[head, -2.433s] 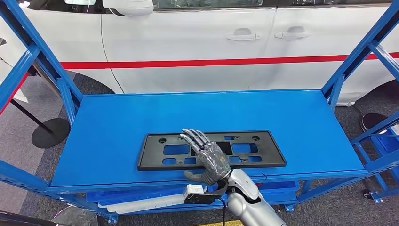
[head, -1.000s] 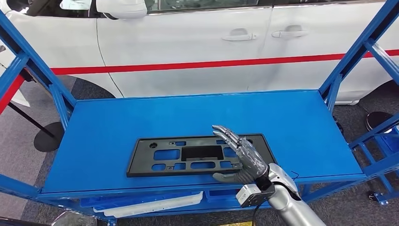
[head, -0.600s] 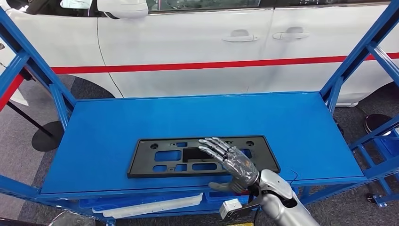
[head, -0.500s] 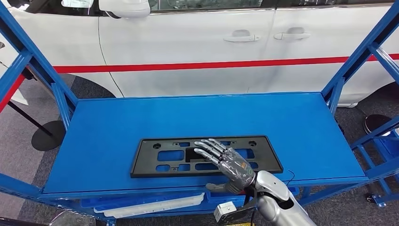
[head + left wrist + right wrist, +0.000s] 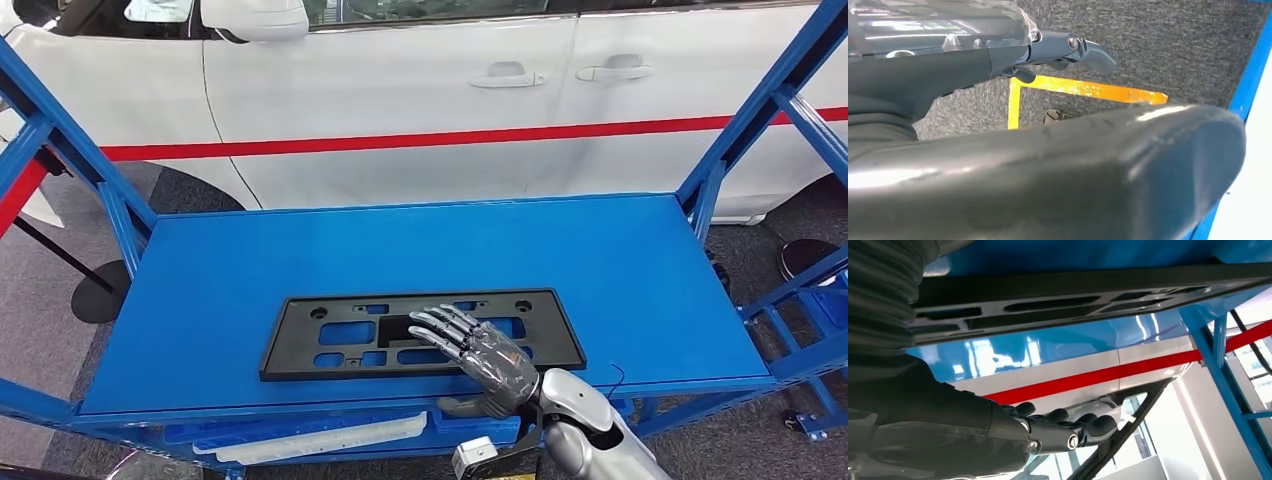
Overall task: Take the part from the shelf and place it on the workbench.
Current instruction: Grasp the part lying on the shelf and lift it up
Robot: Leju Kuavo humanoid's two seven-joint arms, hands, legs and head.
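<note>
Your flat black plastic frame with cut-outs (image 5: 420, 332) lies flat near the front edge of the blue metal shelf (image 5: 600, 260). The right hand (image 5: 480, 355) hovers spread over its right half, gripping nothing. Grasping, lifting and carrying to the workbench all remain.

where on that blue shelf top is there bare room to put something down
The blue metal shelf top is bare along its whole far strip, between the black plastic cut-out frame and the white car, and at both ends beside the blue uprights. The near middle is crowded: the frame lies there with the right robot hand over it.
</note>
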